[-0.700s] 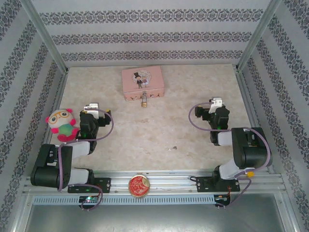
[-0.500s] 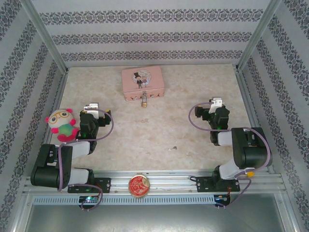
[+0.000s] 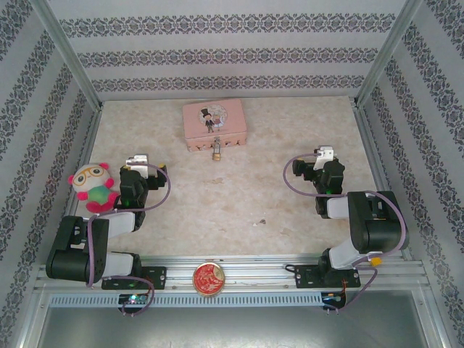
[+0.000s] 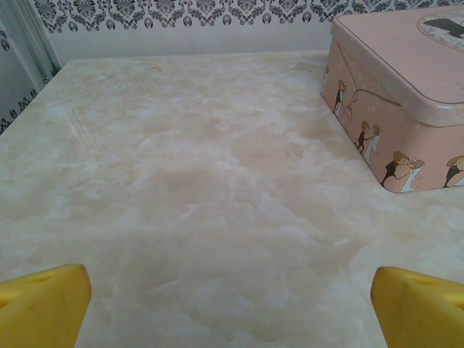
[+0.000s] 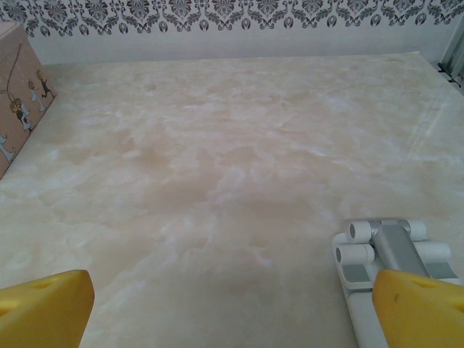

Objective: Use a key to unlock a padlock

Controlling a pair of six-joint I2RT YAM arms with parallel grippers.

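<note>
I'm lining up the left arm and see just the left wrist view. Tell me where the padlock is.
Observer: From above, the padlock sits at the middle of the near wall of the pink tin.
Operator: Report the right gripper.
Observer: The right gripper is open and holds nothing, over the table.
Operator: Name any clutter near me.
Observer: A plush toy stands just left of the left arm.
</note>
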